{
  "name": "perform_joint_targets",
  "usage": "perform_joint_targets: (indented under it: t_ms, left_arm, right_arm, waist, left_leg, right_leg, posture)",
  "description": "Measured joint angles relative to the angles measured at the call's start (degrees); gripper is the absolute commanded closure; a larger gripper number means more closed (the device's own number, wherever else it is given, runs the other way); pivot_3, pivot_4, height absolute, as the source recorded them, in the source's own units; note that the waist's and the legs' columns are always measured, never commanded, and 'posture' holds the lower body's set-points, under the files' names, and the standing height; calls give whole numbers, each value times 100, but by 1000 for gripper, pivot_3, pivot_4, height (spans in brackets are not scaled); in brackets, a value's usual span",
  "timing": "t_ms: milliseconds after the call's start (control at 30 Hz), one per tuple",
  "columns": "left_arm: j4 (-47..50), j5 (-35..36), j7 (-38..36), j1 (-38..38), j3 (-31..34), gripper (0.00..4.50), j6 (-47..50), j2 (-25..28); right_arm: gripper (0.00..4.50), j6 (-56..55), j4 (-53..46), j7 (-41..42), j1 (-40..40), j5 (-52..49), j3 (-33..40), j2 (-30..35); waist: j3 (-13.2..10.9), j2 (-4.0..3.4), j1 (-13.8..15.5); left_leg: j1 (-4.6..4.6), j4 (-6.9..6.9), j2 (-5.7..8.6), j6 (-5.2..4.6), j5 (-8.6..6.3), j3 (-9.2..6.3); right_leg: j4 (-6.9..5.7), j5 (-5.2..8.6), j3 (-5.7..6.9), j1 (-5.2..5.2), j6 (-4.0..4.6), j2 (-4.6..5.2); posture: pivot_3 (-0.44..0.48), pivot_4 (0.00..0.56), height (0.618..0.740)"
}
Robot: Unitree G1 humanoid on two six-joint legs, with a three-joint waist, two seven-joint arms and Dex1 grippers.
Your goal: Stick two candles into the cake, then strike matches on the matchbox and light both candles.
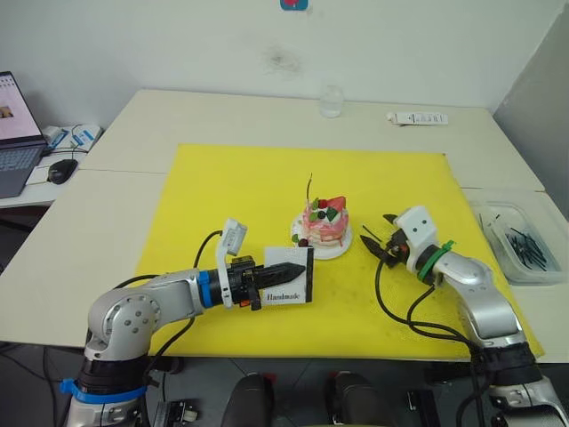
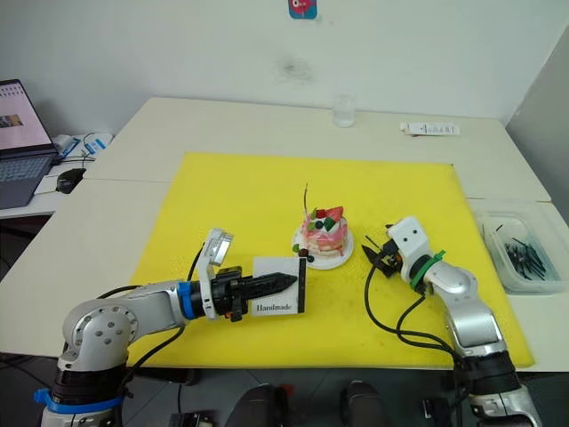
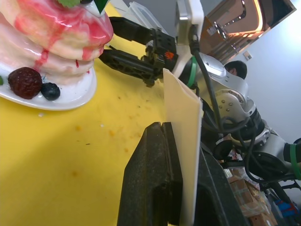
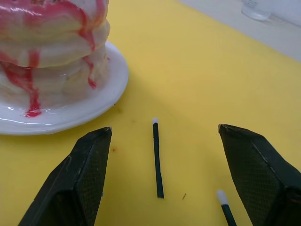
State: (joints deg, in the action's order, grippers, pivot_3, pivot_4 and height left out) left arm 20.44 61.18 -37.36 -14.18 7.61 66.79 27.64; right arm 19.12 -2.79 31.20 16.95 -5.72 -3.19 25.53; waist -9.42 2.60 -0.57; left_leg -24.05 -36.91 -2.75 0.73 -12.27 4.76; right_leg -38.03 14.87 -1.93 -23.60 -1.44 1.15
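Centrally on the yellow mat (image 1: pixel 249 178) sits the cake (image 1: pixel 324 222) on its white plate (image 1: pixel 342 248), one thin candle (image 1: pixel 310 189) standing in it. Two matches (image 4: pixel 157 160) lie on the mat just beside the plate, between the spread fingers of the right gripper (image 1: pixel 380 245). Toward the mat's front-left, the left gripper (image 1: pixel 283 272) is clamped on the upright matchbox (image 1: pixel 298 292). A clear tray (image 1: pixel 520 242) of dark sticks sits off the mat's right edge.

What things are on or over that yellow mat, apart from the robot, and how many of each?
Cake: 1
Candle standing in the cake: 1
Matchbox, held by the left hand: 1
Matches lying loose: 2
Total: 5
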Motion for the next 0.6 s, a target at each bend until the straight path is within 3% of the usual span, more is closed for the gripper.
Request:
perform_joint_targets:
  t_ms: [133, 233, 467, 500, 600]
  left_arm:
    - [2, 27, 40, 1, -61, 4500, -7, -12]
    - [1, 37, 45, -1, -66, 4500, -24, -17]
    - [1, 40, 55, -1, -115, 4500, -83, -21]
    - [1, 42, 54, -1, -120, 4500, -83, -20]
    - [1, 43, 53, -1, -140, 4500, -83, -13]
  right_arm:
    - [891, 31, 423, -17, 229, 4, -27, -102]
    - [1633, 225, 460, -4, 307, -2, -43, -115]
    - [4218, 925, 289, -37, 407, -12, -71, -253]
    - [4453, 1038, 240, -60, 410, -9, -77, -256]
    - [4453, 1228, 113, -143, 408, -7, -82, -268]
  waist:
    - [0, 0, -13]
    - [0, -1, -19]
    - [0, -1, -20]
    - [1, 0, -19]
    - [1, -1, -19]
  left_leg:
    - [0, -1, 1, 0, 0, 0]
    - [0, -1, 0, 0, 0, 0]
    - [2, -6, 1, 0, 0, -1]
    - [3, -7, 2, -1, 0, -1]
    - [4, -6, 2, 0, 0, 0]
  right_leg:
    - [-1, -2, 0, 1, 4, 0]
    - [-1, -4, 0, 1, 5, 0]
    - [-3, -6, 0, 6, -2, 2]
    - [-3, -6, 0, 7, -2, 3]
    - [-2, -5, -1, 7, -2, 3]
  posture:
    - [0, 150, 727]
    - [0, 150, 727]
    - [0, 150, 727]
    - [0, 150, 727]
    - [0, 150, 727]
